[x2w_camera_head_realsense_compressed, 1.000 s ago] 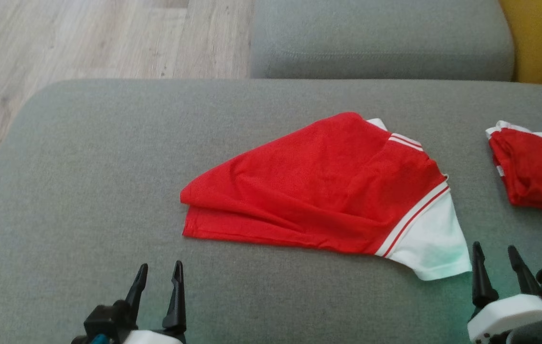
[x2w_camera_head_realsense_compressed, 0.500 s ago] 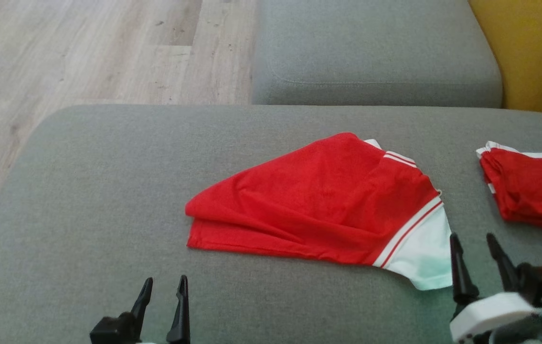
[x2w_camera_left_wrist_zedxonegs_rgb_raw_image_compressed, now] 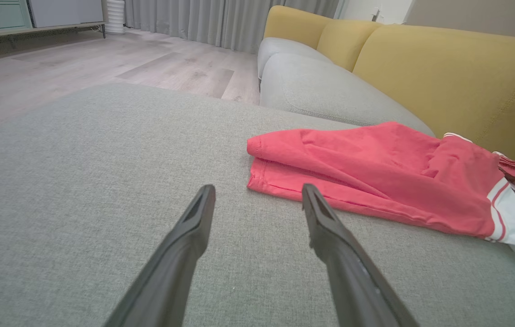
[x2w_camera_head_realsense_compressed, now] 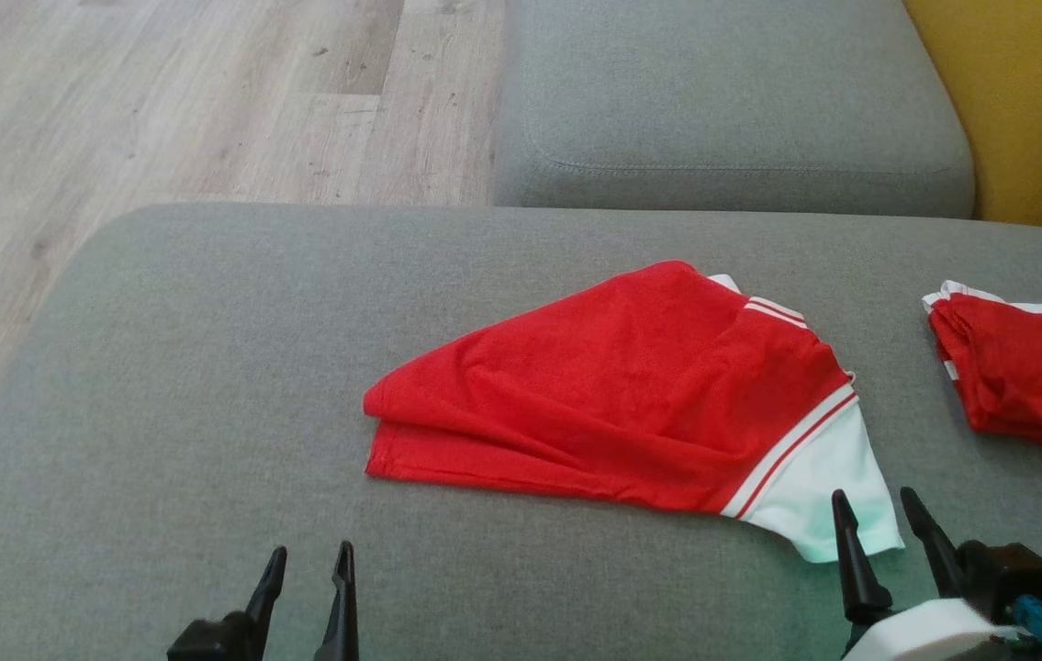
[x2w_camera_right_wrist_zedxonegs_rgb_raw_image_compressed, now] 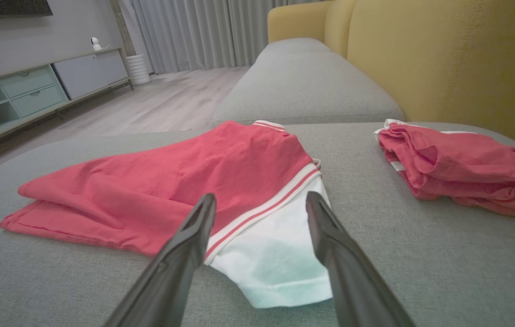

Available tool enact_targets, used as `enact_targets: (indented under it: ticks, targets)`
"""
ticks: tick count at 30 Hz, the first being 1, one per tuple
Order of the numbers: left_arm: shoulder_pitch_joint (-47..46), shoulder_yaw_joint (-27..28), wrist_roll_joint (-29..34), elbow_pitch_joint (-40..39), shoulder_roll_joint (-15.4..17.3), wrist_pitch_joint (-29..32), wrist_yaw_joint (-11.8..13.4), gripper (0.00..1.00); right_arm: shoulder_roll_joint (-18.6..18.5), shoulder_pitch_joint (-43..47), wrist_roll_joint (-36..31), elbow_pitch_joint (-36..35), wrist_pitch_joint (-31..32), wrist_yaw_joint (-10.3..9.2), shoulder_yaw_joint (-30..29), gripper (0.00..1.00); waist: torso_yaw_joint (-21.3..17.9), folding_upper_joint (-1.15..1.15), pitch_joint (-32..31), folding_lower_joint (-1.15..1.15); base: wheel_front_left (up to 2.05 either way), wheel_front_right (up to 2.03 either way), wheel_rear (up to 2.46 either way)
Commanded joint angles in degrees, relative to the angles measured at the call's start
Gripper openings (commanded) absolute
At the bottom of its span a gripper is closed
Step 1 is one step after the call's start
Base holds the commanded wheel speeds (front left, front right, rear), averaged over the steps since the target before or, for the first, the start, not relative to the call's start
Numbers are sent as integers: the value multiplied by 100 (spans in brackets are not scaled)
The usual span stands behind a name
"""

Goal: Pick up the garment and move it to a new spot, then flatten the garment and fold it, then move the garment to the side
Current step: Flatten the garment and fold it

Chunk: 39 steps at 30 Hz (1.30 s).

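Garment (x2w_camera_head_realsense_compressed: 631,395), red with a white sleeve (x2w_camera_head_realsense_compressed: 814,477), lies folded mid-cushion (x2w_camera_head_realsense_compressed: 208,367), its long axis across the cushion. Right gripper (x2w_camera_head_realsense_compressed: 874,500), fingers spread, is nearer, at the cushion's near edge just before the sleeve. Left gripper (x2w_camera_head_realsense_compressed: 312,549), also spread, sits along that edge, apart from the cloth.

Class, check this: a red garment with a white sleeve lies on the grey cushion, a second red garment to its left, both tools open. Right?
Wrong side: the head view shows the second red garment to the right of the sleeved garment. Both lie on the grey cushion; left tool and right tool are open.
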Motion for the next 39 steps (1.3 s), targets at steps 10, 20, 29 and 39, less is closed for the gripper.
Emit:
enact_targets:
  ticks: [10, 20, 29, 39]
  targets:
    - [-357, 283, -30, -179, 120, -55, 51, 100, -49, -254, -39, -155, -91, 42, 174, 100, -26, 0, 76, 0, 0, 0, 0]
    - [-1461, 184, -264, 657, -185, 762, -161, 100, -49, -468, -167, -354, 66, 42, 283, 100, -235, 0, 461, 0, 0, 0, 0]
    - [-2393, 356, -527, 2070, -590, 951, -272, 100, -49, -750, -302, -590, 219, 42, 373, 100, -663, 0, 1096, 0, 0, 0, 0]
    - [-2868, 381, -628, 3030, -780, 1001, -406, 73, -49, -880, -446, -598, 254, 42, 112, 100, -804, 0, 1414, 0, 0, 0, 0]
